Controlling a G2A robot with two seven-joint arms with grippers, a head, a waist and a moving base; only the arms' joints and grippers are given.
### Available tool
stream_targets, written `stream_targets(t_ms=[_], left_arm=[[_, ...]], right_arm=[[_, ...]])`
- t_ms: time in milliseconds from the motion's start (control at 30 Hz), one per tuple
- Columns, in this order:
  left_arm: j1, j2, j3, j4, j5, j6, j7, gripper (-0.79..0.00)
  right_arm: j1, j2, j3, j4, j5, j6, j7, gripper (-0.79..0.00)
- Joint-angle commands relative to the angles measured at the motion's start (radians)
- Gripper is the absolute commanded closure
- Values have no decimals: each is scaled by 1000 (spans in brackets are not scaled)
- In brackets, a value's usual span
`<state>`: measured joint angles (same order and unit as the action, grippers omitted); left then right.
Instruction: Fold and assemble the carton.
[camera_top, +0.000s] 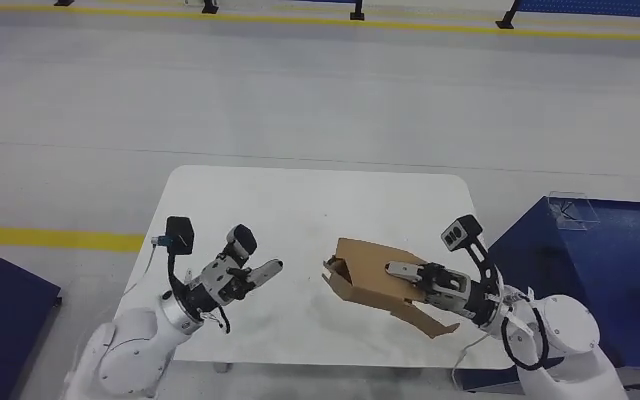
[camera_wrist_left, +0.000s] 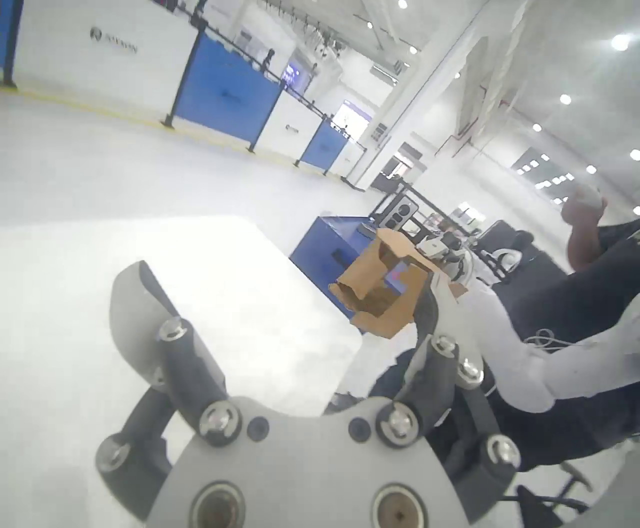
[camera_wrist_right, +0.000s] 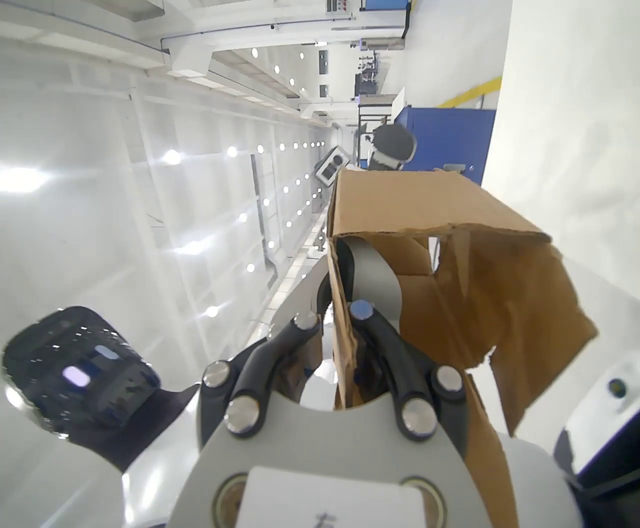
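Note:
A brown cardboard carton (camera_top: 380, 275), partly folded with loose flaps, is held above the right side of the white table (camera_top: 310, 210). My right gripper (camera_top: 400, 270) is shut on one wall of the carton (camera_wrist_right: 435, 215), one finger inside and one outside. The carton's open end (camera_wrist_left: 380, 290) faces the left arm. My left gripper (camera_top: 262, 270) stands open and empty over the table's left front part, a hand's width or more from the carton; its fingers (camera_wrist_left: 145, 305) are spread wide.
A blue cabinet (camera_top: 590, 260) stands just right of the table. The table's back half and middle are bare white surface. Blue barriers (camera_wrist_left: 225, 95) line the far floor.

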<state>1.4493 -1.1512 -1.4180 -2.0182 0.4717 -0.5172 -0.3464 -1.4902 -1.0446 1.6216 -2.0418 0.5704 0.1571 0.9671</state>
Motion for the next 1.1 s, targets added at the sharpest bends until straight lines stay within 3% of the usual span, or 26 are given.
stream_targets(t_ms=[0, 200, 433, 667, 1067], left_arm=[[24, -2, 14, -38, 106, -22, 77, -785], [61, -7, 82, -111, 205, -62, 152, -785], [33, -8, 173, -150, -100, -33, 5, -785], [-55, -7, 220, -123, -184, 36, -132, -785], [-134, -19, 304, -46, -150, 100, -148, -785]], right_arm=[[8, 3, 7, 0, -61, -88, 19, 0], [12, 9, 19, 19, -224, -344, 62, 0], [-26, 12, 26, 8, -450, -622, 8, 0], [-48, 14, 5, -2, -484, -662, -18, 0], [-56, 25, 4, -16, -434, -655, 17, 0]])
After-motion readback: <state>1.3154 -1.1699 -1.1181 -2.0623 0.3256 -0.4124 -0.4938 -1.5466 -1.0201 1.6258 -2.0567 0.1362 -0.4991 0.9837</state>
